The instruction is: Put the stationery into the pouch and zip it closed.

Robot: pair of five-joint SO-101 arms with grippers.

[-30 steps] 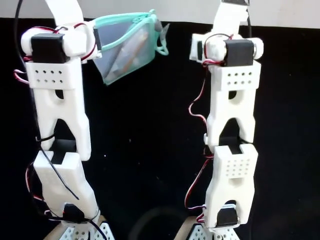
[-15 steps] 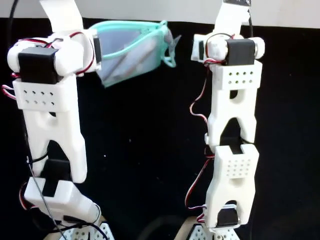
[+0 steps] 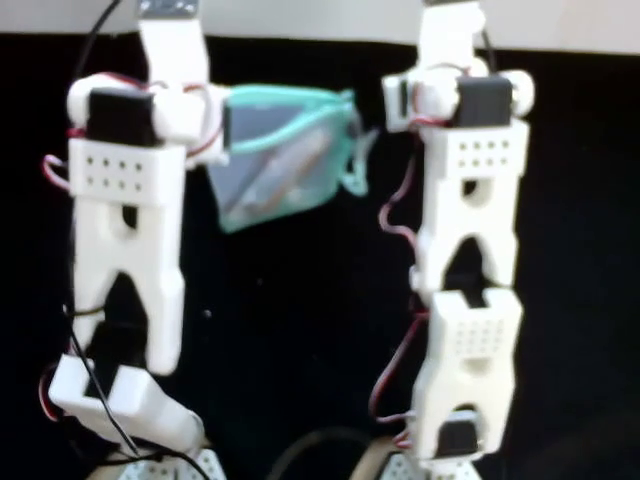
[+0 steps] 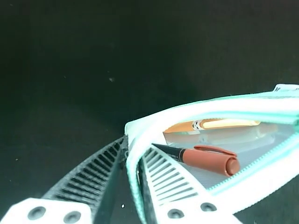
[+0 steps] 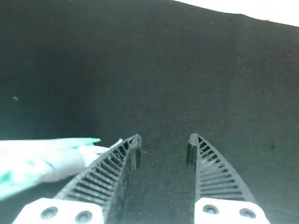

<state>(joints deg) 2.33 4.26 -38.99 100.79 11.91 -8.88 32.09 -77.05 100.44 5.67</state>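
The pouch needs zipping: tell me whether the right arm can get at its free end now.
Probably yes. The right gripper has its jaws open and empty, and the pouch, held aloft by the left gripper, hangs just beside one jaw with nothing between.

Mint-edged translucent pouch (image 3: 285, 165), red-brown pen (image 4: 210, 159), orange pen (image 4: 219, 124), black tabletop (image 4: 140, 56)

In the high view the black table (image 3: 290, 320) lay dim while the white arms (image 3: 125, 240) shone brightly lit.
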